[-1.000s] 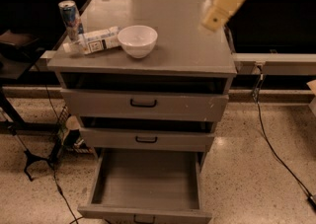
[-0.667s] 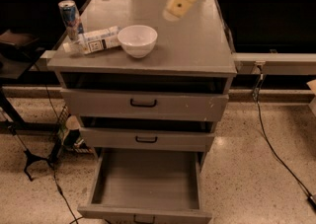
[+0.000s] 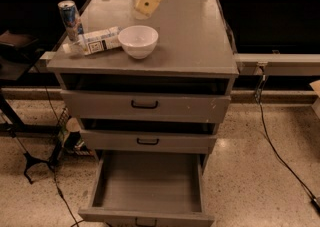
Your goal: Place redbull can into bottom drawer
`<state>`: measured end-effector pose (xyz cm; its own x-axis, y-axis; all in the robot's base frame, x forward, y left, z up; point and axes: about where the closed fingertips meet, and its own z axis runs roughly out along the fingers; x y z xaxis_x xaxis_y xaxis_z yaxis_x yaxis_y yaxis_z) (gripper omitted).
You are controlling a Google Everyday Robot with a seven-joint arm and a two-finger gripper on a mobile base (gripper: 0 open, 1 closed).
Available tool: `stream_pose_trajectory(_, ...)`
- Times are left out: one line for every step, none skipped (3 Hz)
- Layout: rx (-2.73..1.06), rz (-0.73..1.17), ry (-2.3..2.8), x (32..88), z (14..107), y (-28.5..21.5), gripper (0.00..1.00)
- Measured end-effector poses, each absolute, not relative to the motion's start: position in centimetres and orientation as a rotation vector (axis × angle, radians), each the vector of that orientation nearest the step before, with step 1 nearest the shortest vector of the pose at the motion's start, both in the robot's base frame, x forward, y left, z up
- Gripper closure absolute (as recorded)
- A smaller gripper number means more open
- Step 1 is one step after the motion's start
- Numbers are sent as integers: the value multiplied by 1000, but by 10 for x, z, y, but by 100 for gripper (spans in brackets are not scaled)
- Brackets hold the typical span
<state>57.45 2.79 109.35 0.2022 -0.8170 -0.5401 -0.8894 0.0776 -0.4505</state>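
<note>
The redbull can (image 3: 70, 19) stands upright at the left edge of the grey cabinet top (image 3: 190, 41). The bottom drawer (image 3: 150, 183) is pulled out and shows an empty grey tray. My gripper (image 3: 145, 2) hangs above the back middle of the cabinet top, to the right of the can and just behind the white bowl. It holds nothing that I can see.
A white plastic bottle with label (image 3: 95, 41) lies on its side beside the can. A white bowl (image 3: 138, 41) sits just right of it. The two upper drawers (image 3: 145, 105) are shut. Cables and a black stand foot (image 3: 35, 161) lie on the floor at the left.
My gripper has moved left across the cabinet top, from its right back edge to above the bowl. The can, bottle, bowl and drawers have not moved.
</note>
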Motion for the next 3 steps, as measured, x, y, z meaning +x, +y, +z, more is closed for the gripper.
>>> stream_pose_trajectory(-1744,116,1621,575,1093,27,0)
stream_pose_trajectory(-1704,181,1651,585,1073,38,0)
stream_pose_trajectory(-1626,267,1708,608,1033,67,0)
